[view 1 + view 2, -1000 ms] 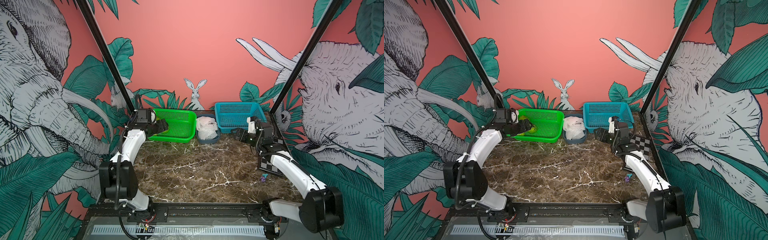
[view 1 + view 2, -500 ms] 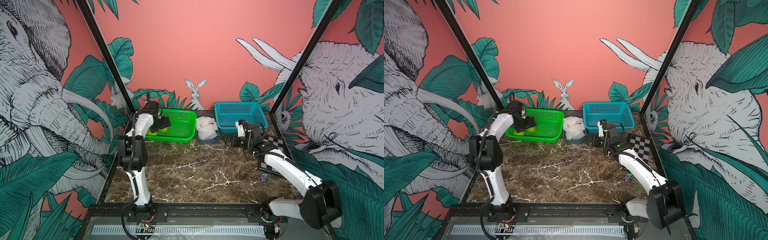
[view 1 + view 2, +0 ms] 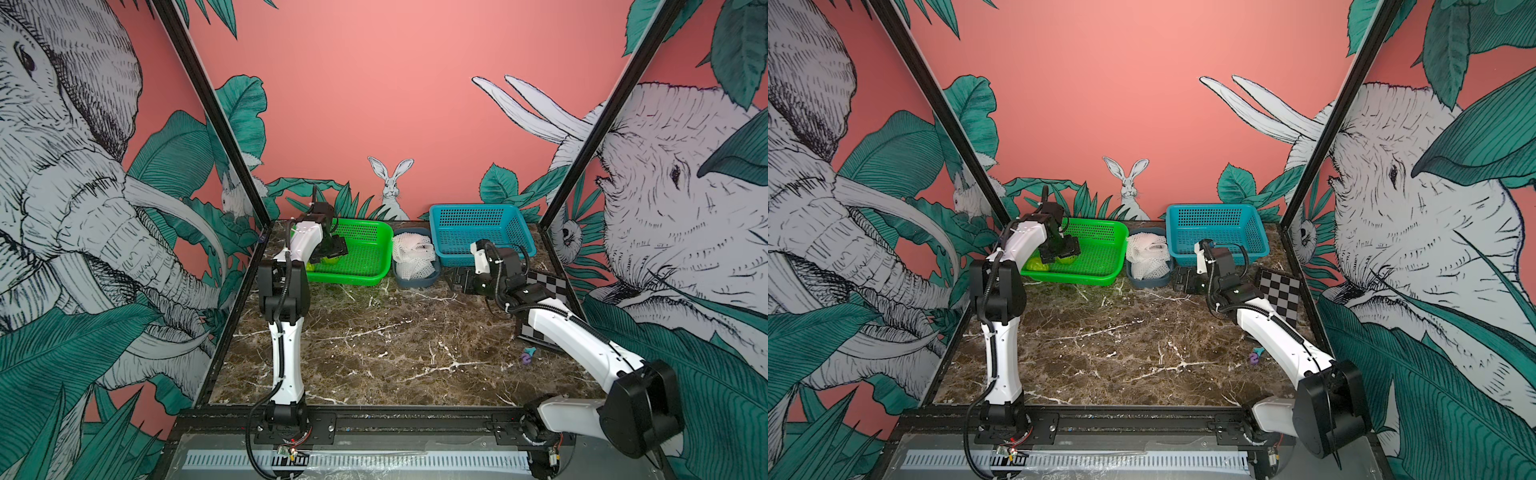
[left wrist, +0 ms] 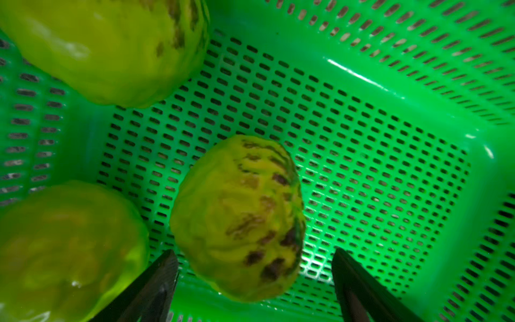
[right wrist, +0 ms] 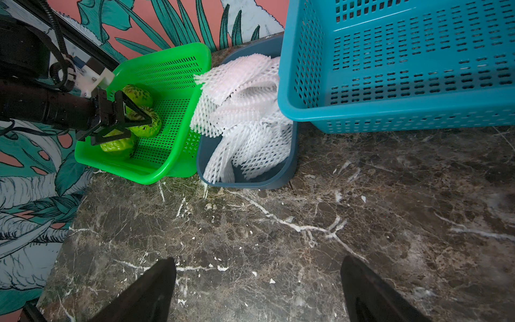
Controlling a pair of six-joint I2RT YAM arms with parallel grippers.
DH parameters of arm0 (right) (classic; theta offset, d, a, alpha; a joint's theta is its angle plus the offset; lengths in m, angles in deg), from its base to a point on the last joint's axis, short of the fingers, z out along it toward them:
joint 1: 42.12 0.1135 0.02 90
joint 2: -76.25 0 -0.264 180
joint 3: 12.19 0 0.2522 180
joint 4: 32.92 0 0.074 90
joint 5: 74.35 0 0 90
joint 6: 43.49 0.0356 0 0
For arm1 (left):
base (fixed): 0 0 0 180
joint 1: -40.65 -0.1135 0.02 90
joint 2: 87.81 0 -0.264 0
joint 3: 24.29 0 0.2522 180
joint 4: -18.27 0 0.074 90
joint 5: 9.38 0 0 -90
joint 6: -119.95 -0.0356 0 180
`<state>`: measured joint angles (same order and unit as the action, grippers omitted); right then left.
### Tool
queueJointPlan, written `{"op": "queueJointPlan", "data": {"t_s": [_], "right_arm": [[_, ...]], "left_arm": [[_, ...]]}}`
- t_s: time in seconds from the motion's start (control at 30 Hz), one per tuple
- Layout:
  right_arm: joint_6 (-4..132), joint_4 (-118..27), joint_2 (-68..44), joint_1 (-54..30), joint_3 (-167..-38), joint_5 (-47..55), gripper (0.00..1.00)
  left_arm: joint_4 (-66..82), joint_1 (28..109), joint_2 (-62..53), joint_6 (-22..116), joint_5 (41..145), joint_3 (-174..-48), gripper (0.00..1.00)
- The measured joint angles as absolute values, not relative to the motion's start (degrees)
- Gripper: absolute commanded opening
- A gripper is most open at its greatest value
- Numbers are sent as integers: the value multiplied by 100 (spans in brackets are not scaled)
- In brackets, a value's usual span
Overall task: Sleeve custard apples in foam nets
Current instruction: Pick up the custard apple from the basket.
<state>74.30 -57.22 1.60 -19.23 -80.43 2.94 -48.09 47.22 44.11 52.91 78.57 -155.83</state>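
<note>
Over the bare marble table (image 5: pixel 278 223), toward 1 o'clock, the right gripper (image 5: pixel 257 262) hangs low with its jaws spread wide and nothing between them. It faces the grey-blue tub (image 5: pixel 245 185) at 12 o'clock, probably lined up to draw one of the foam nets (image 5: pixel 245 117) heaped there. At 11 o'clock the left gripper (image 4: pixel 254 252) reaches into the green basket (image 4: pixel 362 117), jaws wide and empty, straddling one of three bare custard apples (image 4: pixel 237 217), likely ready to close. Farthest, the blue basket (image 5: pixel 390 120) presumably awaits sleeved fruit.

Probably a robot lab test booth, jungle-mural wall panels (image 3: pixel 83 208), black frame struts (image 3: pixel 208 112), marble-look bench (image 3: pixel 395 332), checkerboard sheet (image 3: pixel 1279 295), two arms (image 3: pixel 286 357) on a front rail (image 3: pixel 415 419)
</note>
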Motion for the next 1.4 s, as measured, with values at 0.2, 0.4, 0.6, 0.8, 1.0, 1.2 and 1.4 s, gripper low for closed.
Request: {"op": "queueJointPlan", "data": {"t_s": [0.2,0.4,0.6,0.8,1.0,1.2,1.4], "right_arm": [[7430,-5679,92,-1923,-8043,299,94],[7428,-5677,88,-1923,-8043,305,94],[7430,-5670,88,-1923,-8043,323,93],[7432,-5672,88,-1923,-8043,323,93],[7432,-5696,88,-1923,-8045,323,93],[7432,-5810,90,-1923,-8045,323,93],[7432,-5858,112,-1923,-8045,323,93]], "left_arm": [[-4936,4722,4719,5293,7687,-15845,85],[-5045,4720,4940,5296,7654,-16208,74],[-5133,4722,4955,5254,7689,-16245,65],[-5100,4731,4684,5237,7875,-15924,64],[-4969,4827,3733,5228,8242,-15316,64],[-4523,4998,2369,5285,8784,-14416,64],[-3979,5194,1388,5514,9477,-13240,64]]}}
